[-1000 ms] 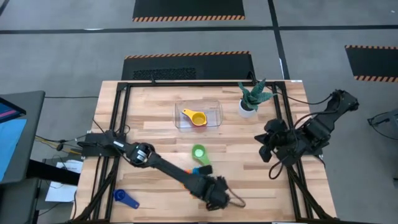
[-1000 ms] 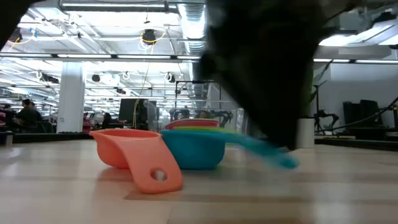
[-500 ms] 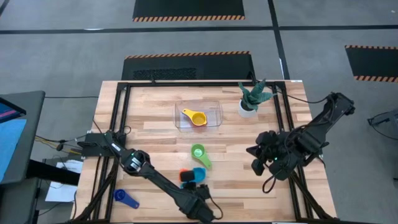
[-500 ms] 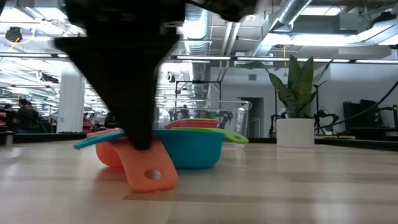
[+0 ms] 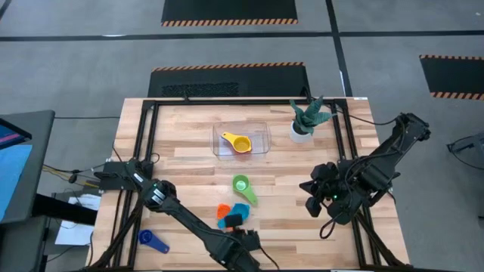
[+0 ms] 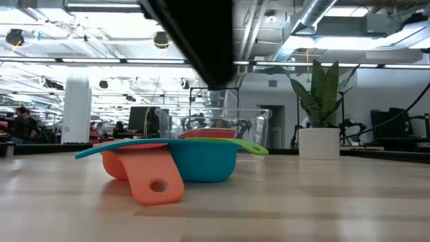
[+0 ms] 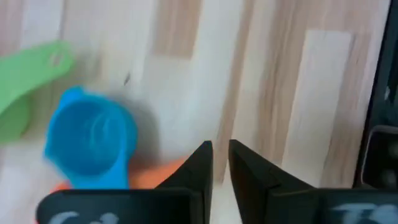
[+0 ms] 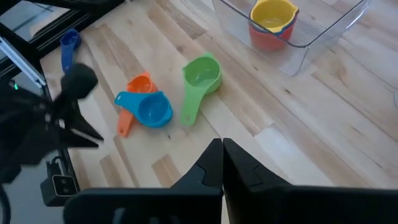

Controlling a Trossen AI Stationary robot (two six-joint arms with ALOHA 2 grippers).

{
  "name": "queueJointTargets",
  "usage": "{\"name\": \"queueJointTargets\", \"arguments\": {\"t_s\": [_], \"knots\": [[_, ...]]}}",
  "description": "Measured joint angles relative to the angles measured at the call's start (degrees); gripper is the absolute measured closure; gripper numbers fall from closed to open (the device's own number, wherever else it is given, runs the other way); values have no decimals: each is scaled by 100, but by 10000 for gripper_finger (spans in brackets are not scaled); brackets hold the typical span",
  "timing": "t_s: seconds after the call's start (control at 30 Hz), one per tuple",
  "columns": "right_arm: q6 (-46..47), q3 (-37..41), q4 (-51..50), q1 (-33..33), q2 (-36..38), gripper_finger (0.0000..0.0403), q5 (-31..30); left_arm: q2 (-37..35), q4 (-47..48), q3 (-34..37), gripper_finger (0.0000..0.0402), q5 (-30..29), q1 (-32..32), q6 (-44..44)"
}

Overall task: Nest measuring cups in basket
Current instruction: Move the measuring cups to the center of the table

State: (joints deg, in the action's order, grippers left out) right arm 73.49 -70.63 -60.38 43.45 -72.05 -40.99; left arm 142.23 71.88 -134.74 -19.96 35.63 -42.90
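The left gripper hung nearly clenched and empty just beside the teal cup, which lay against the orange cup on the table. Light, stiff and probably slick, it looked easiest to pinch by its flat handle.

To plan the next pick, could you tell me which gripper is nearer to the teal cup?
Left. The left gripper hangs just beside the teal cup, at the table's near edge; the right gripper waits well off to its right, past the green cup.
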Motion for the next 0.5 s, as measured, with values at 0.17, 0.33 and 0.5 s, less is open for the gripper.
{"name": "queueJointTargets", "arguments": {"t_s": [0.17, 0.33, 0.5], "knots": [[2, 0, 20, 6, 0, 390, 1, 137, -77, 62, 397, -293, -112, 175], [2, 0, 20, 6, 0, 385, 0, 147, -69, 369, 395, -382, -295, 302], [2, 0, 4, 4, 2, 387, 0, 145, -62, 649, 400, 28, -339, 433]]}}
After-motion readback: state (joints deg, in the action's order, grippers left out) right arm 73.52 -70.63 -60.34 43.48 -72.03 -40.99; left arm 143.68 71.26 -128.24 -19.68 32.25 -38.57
